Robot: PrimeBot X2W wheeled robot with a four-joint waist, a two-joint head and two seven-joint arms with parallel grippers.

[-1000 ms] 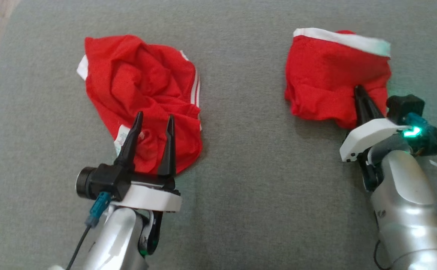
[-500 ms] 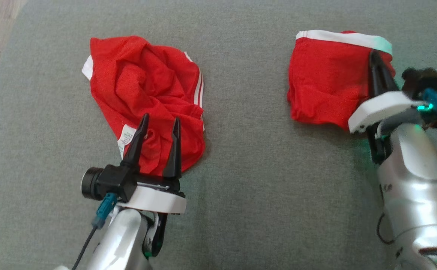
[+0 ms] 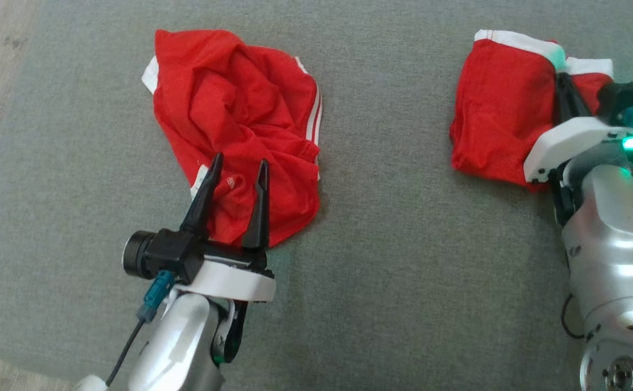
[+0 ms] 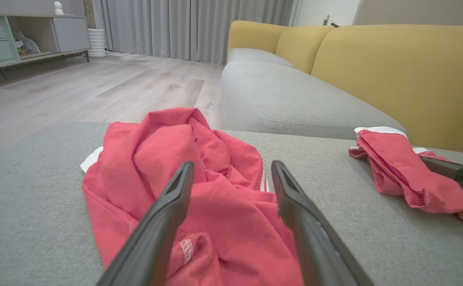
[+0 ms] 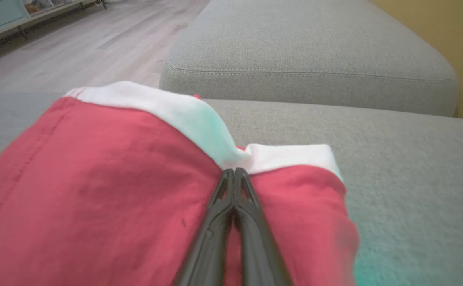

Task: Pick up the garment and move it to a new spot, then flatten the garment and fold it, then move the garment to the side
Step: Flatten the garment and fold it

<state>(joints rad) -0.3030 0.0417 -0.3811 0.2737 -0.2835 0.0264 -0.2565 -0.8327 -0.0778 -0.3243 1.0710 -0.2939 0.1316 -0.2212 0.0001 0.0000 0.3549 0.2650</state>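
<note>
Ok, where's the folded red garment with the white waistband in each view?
Head view: folded garment, upper right.
Left wrist view: folded garment, right side, mid-height.
Right wrist view: folded garment, lower left and centre.
Shared landmark: its white waistband, along the far edge.

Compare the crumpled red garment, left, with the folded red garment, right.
The crumpled red garment is bunched and wrinkled; the folded red garment lies smooth, compact. The crumpled one shows thin white stripes, the folded one a broad white waistband. Open left gripper over the crumpled one; shut right gripper resting atop the folded one. Both are red.
</note>
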